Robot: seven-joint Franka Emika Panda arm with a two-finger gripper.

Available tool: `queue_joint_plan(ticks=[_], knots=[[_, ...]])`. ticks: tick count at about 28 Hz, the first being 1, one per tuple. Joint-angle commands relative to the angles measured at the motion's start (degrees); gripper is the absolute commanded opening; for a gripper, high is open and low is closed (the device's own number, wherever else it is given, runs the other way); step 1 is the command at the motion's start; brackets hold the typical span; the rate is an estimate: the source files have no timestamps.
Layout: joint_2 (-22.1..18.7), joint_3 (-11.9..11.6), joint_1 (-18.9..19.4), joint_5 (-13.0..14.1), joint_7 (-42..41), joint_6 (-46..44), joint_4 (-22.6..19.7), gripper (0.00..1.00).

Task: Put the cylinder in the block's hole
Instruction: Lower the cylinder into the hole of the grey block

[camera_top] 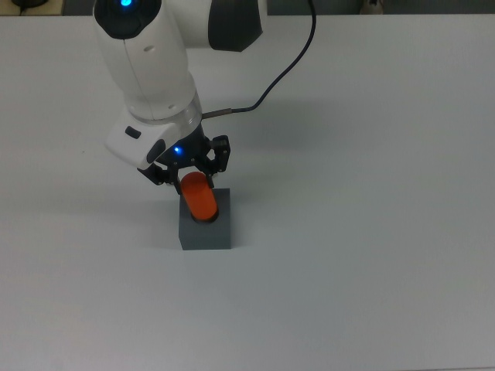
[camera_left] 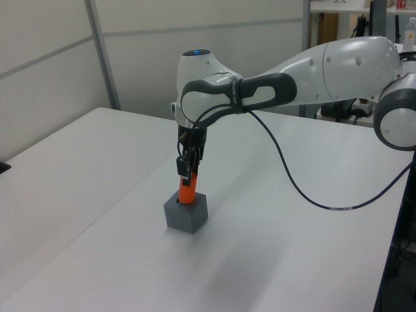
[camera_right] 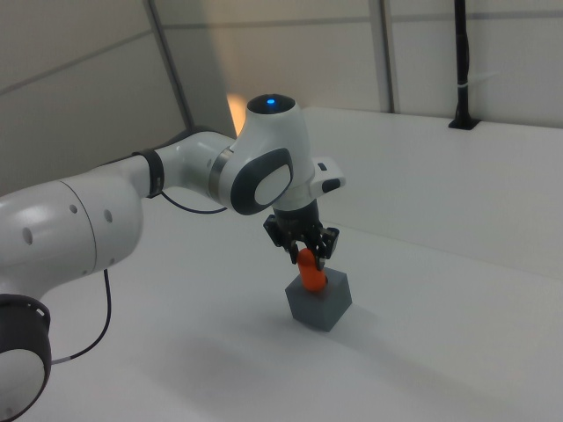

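Observation:
The dark grey block rests on the white table. The orange cylinder is held tilted with its lower end at the mouth of the hole in the block's top, and part of the hole still shows. My gripper is directly above, shut on the cylinder's upper end. The left view shows the cylinder slightly tilted at the block's hole under the gripper. In the right view the cylinder is at the block's hole, with the gripper around its top.
A black cable runs from the wrist across the white table toward the top view's upper edge. Wall panels stand behind the table in the left view, and shelving with equipment is at the left view's right.

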Motion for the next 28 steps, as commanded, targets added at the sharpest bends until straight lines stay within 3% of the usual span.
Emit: queue_joint_plan(ticks=[1,15,28], knots=[[1.2,-0.1,0.4,0.5,0.6,1.2,0.5,0.05],[1.3,-0.1,0.4,0.4,0.7,4.2,0.3,0.05],[0.1,0.0,0.4,-1.4,0.0,0.4,-1.9,0.05]])
